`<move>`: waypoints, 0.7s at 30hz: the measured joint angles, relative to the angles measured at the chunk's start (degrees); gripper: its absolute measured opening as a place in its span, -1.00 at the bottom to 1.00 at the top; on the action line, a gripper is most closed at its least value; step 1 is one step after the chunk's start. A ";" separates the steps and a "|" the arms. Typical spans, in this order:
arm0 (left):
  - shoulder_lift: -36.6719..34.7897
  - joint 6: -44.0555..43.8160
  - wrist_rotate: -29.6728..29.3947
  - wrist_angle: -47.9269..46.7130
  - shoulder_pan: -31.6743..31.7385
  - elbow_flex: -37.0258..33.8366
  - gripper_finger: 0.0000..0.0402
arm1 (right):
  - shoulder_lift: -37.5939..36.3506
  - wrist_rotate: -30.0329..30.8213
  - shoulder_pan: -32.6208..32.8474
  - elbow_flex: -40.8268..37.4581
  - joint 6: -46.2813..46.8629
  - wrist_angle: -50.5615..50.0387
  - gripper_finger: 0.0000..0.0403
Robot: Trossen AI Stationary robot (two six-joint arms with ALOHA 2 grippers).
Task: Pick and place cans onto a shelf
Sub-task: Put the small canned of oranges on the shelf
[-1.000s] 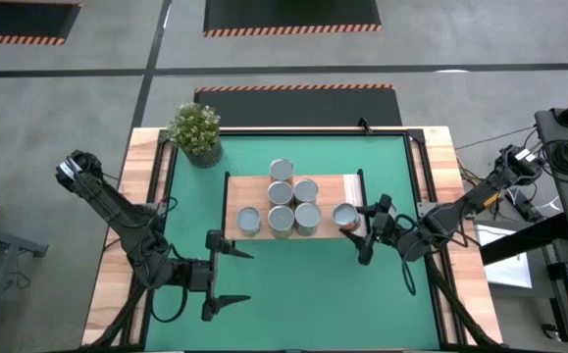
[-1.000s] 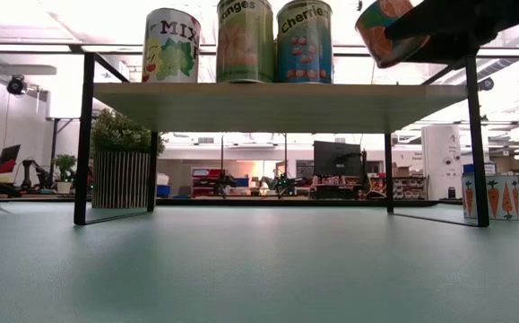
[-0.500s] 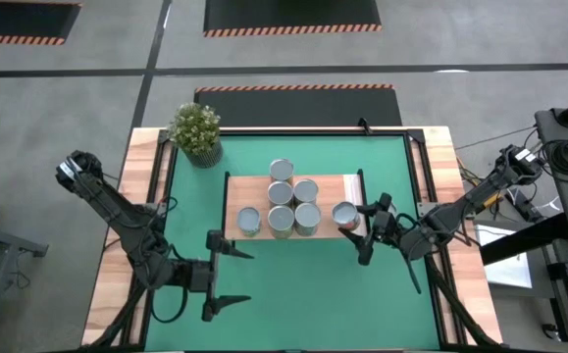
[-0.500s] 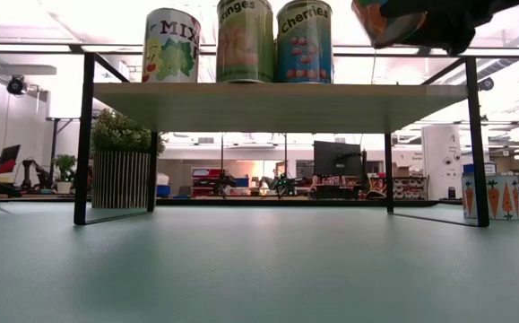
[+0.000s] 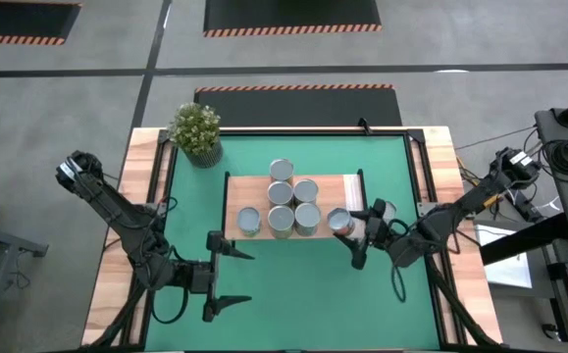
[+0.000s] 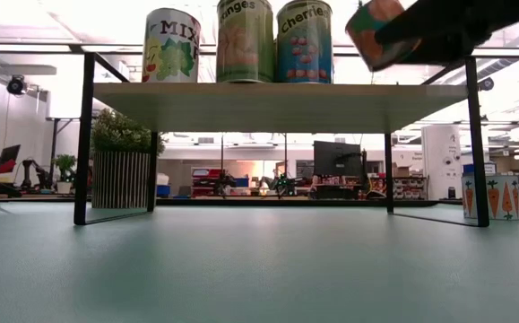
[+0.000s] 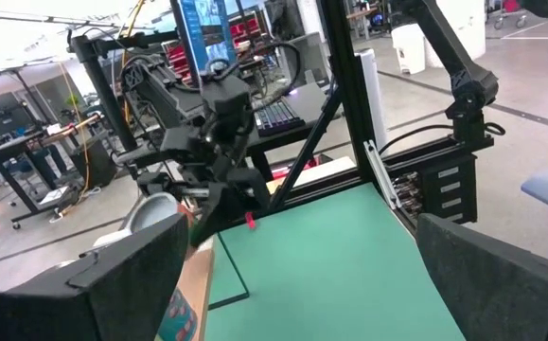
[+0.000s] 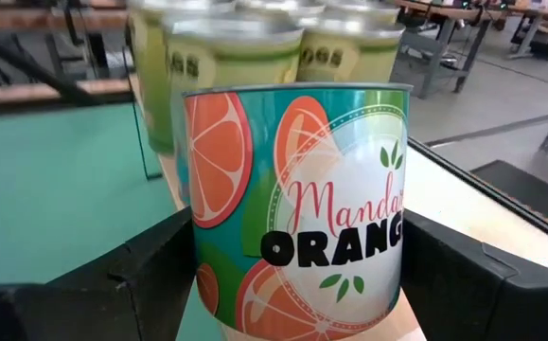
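- My right gripper (image 5: 355, 234) is clamped on a teal metal can with orange slices on its label (image 8: 297, 218); its two dark fingers (image 8: 103, 289) press the can's sides in the right wrist view.
- From above, that held can (image 5: 339, 222) sits at the right end of the light-wood rectangular shelf on its thin black metal frame (image 5: 254, 188), over the near corner.
- In the low view the held can (image 6: 373, 31) is tilted above the shelf board (image 6: 268, 97); I cannot tell whether its base touches the wood.
- Beyond it, six more silver-topped cans stand on the board: a back one (image 5: 282, 172), two in the middle (image 5: 304, 190), and a front row ending with one at the left (image 5: 249, 221).
- At table height I read three upright labels: a mixed-fruit can (image 6: 171, 45), an oranges can (image 6: 246, 40) and a cherries can (image 6: 304, 41).
- My left gripper (image 5: 227, 277) waits with its fingers spread wide and nothing between them, over the green table mat (image 5: 293, 294) near the front left, well apart from the shelf.
- A leafy potted plant in a slatted pot (image 5: 196, 132) stands at the mat's far left corner.
- A small white can printed with carrots (image 6: 492, 197) stands on the table, on the right side of the low view.
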 joint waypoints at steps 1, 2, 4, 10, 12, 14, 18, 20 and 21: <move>0.00 0.00 0.00 0.00 0.00 0.00 0.96 | 0.68 0.07 -0.01 0.00 -0.35 0.00 0.51; 0.00 0.00 0.00 -0.01 0.00 0.00 0.96 | 1.28 0.46 -0.02 0.03 -0.58 0.03 0.51; 0.00 0.00 0.00 0.00 0.00 0.00 0.96 | 2.59 1.76 -0.01 0.56 -0.91 0.17 0.51; 0.00 0.00 0.00 -0.02 0.00 0.00 0.96 | 4.36 2.96 -0.01 1.19 -1.45 0.10 0.51; 0.00 0.00 0.00 -0.02 0.00 0.00 0.96 | 4.35 2.99 -0.02 1.38 -1.41 0.17 0.51; 0.00 0.00 0.00 -0.02 0.00 0.00 0.96 | 4.33 3.03 -0.01 1.38 -0.87 0.15 0.52; 0.00 -0.04 0.00 -0.02 0.00 0.00 0.96 | 4.31 3.02 -0.01 1.38 0.09 -0.38 0.58; 0.00 -0.09 0.00 -0.02 0.00 0.00 0.96 | 4.33 3.05 -0.01 1.38 0.87 -1.36 0.59; 0.00 -0.11 0.00 -0.02 0.00 0.00 0.96 | 4.31 3.12 -0.01 1.38 1.00 -1.56 0.59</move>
